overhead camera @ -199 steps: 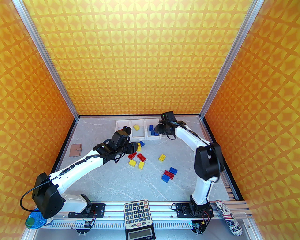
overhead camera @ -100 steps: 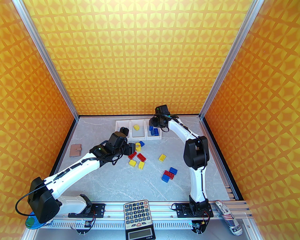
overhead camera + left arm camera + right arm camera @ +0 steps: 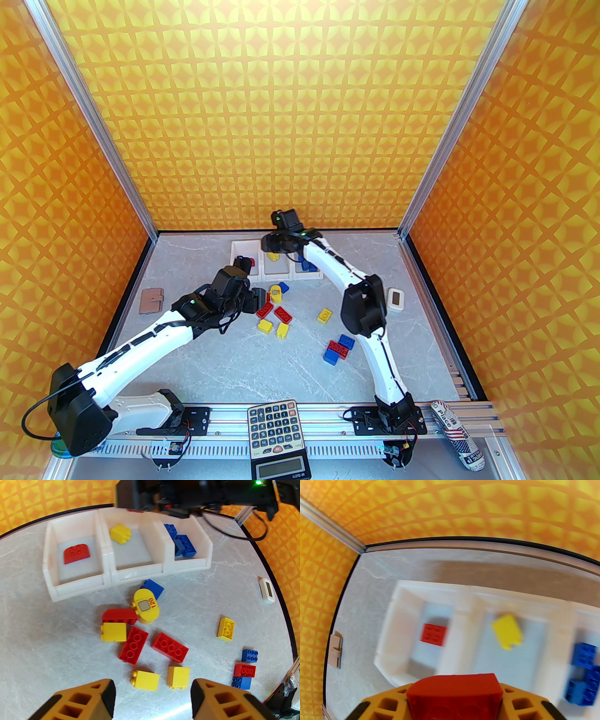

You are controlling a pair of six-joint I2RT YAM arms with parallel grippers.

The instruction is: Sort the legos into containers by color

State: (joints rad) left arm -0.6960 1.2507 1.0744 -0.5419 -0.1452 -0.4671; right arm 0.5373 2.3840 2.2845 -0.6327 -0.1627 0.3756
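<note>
The right gripper [image 3: 454, 706], clamped on a red plastic studded brick [image 3: 452, 688], hovers above the three joined white plastic bins [image 3: 106, 550], which hold sorted bricks [image 3: 120, 533]: red left, yellow middle, blue right. The left gripper [image 3: 152, 692] hangs with jaws apart and empty over loose red, yellow and blue bricks [image 3: 170, 647] scattered just in front of the bins.

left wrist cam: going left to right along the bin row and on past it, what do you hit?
Left bin with a red brick → middle bin with a yellow brick → right bin with blue bricks → small white device, apart from the bins.
</note>
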